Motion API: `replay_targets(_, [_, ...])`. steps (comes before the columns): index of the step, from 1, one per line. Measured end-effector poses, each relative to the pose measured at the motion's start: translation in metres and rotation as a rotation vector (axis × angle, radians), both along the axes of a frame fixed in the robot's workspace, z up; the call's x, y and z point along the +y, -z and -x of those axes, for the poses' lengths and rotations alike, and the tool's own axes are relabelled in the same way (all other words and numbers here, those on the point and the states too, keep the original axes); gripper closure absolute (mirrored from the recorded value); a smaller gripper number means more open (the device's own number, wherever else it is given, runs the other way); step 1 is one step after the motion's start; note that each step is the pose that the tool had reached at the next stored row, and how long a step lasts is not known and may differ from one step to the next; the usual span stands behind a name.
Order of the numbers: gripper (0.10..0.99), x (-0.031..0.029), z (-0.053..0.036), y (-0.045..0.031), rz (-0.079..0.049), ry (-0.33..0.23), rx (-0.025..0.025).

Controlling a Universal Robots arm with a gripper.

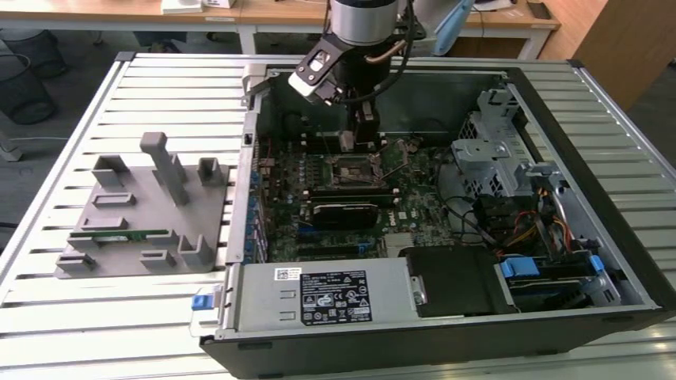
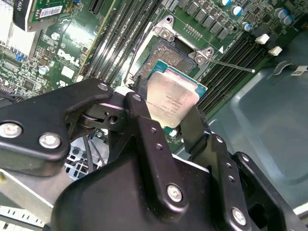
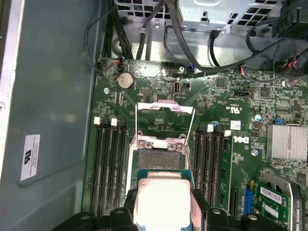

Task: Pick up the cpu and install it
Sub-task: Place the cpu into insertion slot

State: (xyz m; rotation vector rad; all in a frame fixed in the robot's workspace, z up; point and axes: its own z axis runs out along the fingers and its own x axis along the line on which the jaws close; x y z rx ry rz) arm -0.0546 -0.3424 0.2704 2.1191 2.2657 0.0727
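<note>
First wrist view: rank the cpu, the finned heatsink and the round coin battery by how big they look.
1. cpu: looks largest, but it sits nearest the camera, so this is unsure.
2. finned heatsink: partly cut off by the picture's edge.
3. coin battery: clearly smallest.

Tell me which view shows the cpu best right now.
The second wrist view: the cpu appears close up, gripped between the jaws. The first wrist view shows its top too, smaller; in the exterior view it's too small to tell.
</note>
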Motion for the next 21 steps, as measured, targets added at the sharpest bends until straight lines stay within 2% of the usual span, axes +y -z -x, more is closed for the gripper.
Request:
replay_targets(15, [0.561,0.0005,-0.0008,0.0165,0.000,0.002,0.0000])
replay_targets(21, [0.561,0.0006,-0.0037,0.0229,0.000,0.002,0.0000])
